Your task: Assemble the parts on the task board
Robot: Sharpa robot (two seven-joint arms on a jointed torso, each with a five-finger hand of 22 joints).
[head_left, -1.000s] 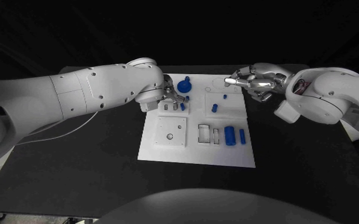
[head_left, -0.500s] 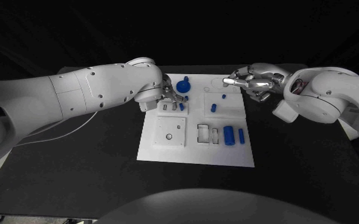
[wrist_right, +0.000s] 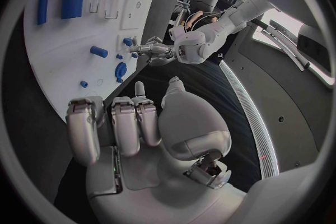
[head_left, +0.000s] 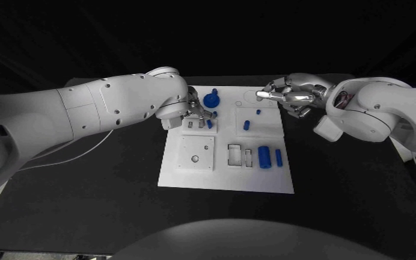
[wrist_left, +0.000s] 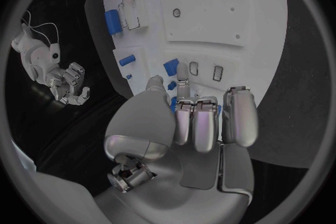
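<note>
The white task board [head_left: 196, 176] lies mid-table. My left hand [head_left: 196, 113] hangs over its far left part, outer fingers curled in. Thumb and one finger [wrist_left: 182, 75] hover by a small blue part [wrist_left: 171, 85] beside another blue part [head_left: 210, 123] that stands by two empty slots [wrist_left: 206, 70]. A round blue knob [head_left: 212, 99] sits just beyond that hand. My right hand [head_left: 286, 96] hovers at the board's far right corner with its fingers [wrist_right: 115, 123] curled in on nothing. A small peg [head_left: 258, 112] and a short block [head_left: 246, 125] stand between the hands.
A large blue cylinder [head_left: 265, 157] and a slim blue bar [head_left: 279, 157] lie on the board's near right part, beside two empty rectangular sockets [head_left: 241, 155]. A raised white plate with holes [head_left: 198, 151] takes up the near left. A white cable [head_left: 78, 151] trails under my left arm.
My right hand has stayed at the board's far right corner. The left hand and the parts have stayed where they were.
</note>
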